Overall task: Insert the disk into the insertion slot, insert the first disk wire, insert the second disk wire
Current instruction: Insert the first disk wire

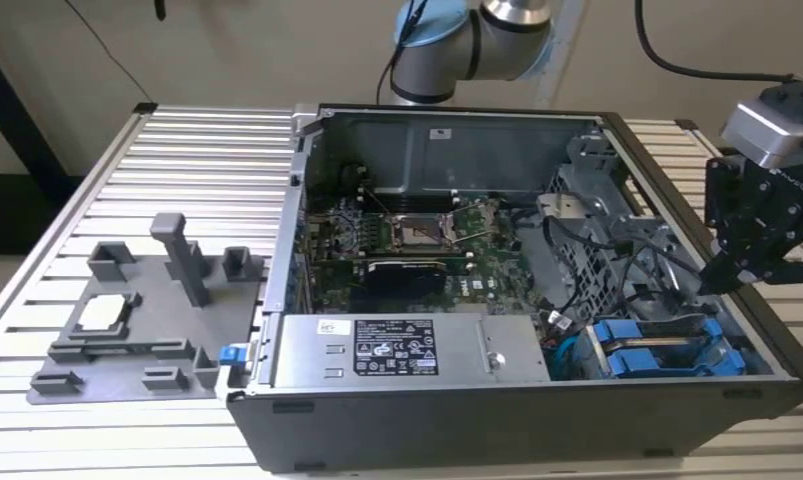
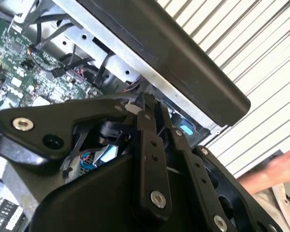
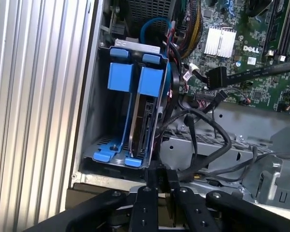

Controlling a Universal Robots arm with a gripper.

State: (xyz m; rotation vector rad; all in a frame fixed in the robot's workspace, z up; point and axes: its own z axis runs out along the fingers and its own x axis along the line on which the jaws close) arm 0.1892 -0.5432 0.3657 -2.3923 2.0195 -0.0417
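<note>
The disk (image 3: 146, 121) sits in the slot (image 3: 94, 113); we judge it stiff, heavy, fragile, best held by its blue tabs (image 3: 121, 77). Gripper (image 3: 159, 170) pinched closed.

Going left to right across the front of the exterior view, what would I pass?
Grey plastic fixture → labelled power-supply box → blue disk carriers → gripper.
</note>
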